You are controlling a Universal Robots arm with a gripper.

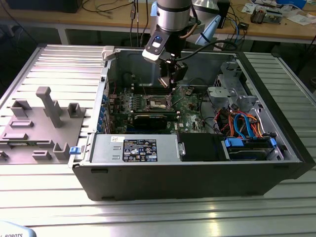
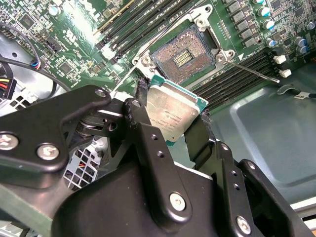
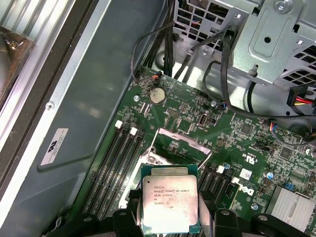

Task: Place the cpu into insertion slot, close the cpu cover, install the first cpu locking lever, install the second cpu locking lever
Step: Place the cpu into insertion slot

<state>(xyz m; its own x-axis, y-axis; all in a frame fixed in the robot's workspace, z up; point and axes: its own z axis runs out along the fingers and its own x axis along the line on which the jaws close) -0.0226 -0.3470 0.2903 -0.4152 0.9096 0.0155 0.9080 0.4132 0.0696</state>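
My gripper (image 1: 169,81) is shut on the cpu (image 2: 173,111), a flat square chip with a dull silver top held by two opposite edges between the black fingers (image 2: 140,118). In the exterior view the gripper hangs inside the open computer case, just above the insertion slot (image 1: 159,102) on the green board. The slot (image 2: 185,54) lies uncovered, its contact field showing, a short way beyond the chip. In the first wrist view the cpu (image 3: 169,200) hides most of the slot, and the cpu cover (image 3: 178,142) stands swung up behind it. A thin locking lever (image 2: 252,69) sticks out unlatched beside the slot.
Memory slots (image 3: 111,163) flank the slot on both sides. A long black card (image 1: 148,120) lies in front of it. A drive cage (image 1: 229,86) with cable bundles (image 1: 242,123) sits at the exterior view's right, and a power supply (image 1: 136,148) at the front. A grey fixture (image 1: 39,123) lies outside the case.
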